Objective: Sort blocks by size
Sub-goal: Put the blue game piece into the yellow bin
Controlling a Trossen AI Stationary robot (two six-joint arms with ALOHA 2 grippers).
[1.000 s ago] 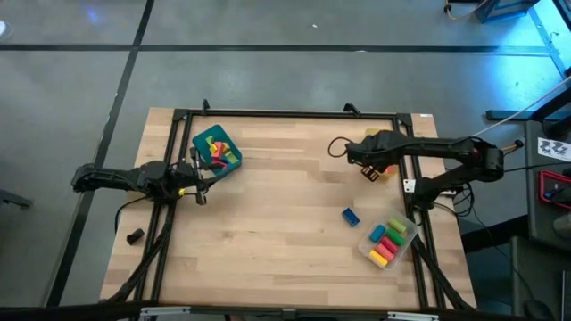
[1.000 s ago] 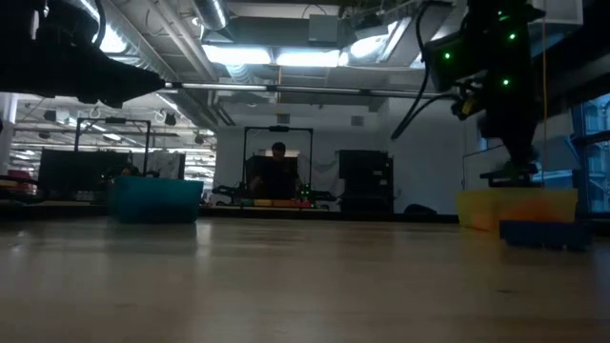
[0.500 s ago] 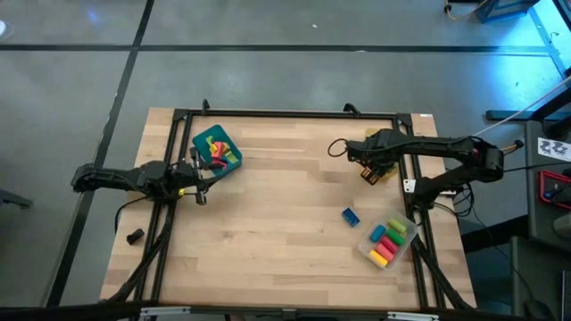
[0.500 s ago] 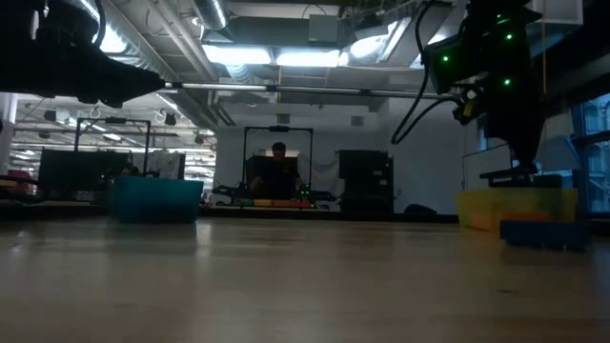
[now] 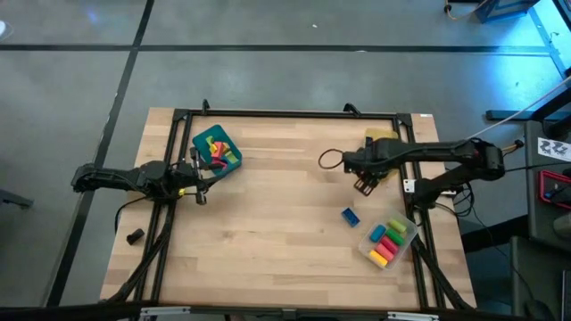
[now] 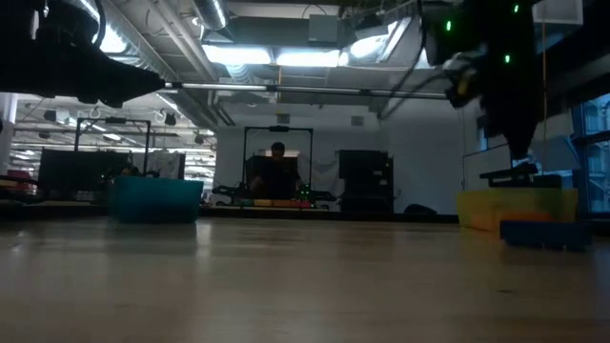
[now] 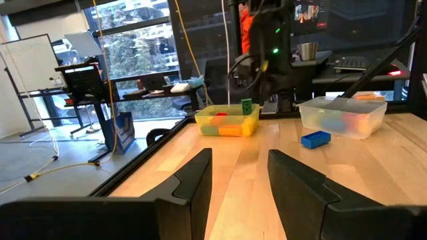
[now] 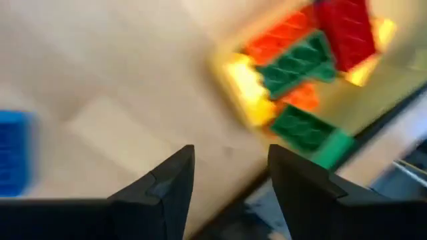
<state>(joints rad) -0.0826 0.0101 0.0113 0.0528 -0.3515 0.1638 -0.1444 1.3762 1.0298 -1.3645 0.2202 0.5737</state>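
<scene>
No readable brand or label is seen. At the table's left edge the left gripper (image 5: 198, 194) is held just beside the teal tray (image 5: 217, 149) of mixed blocks, fingers (image 7: 193, 180) parted and empty. A lone blue block (image 5: 350, 216) lies on bare wood, near the clear tray (image 5: 389, 242). The right gripper (image 5: 362, 185), open and empty, has been withdrawn from over the yellow tray (image 5: 382, 138), which is now more exposed; the blue block has not shifted.
</scene>
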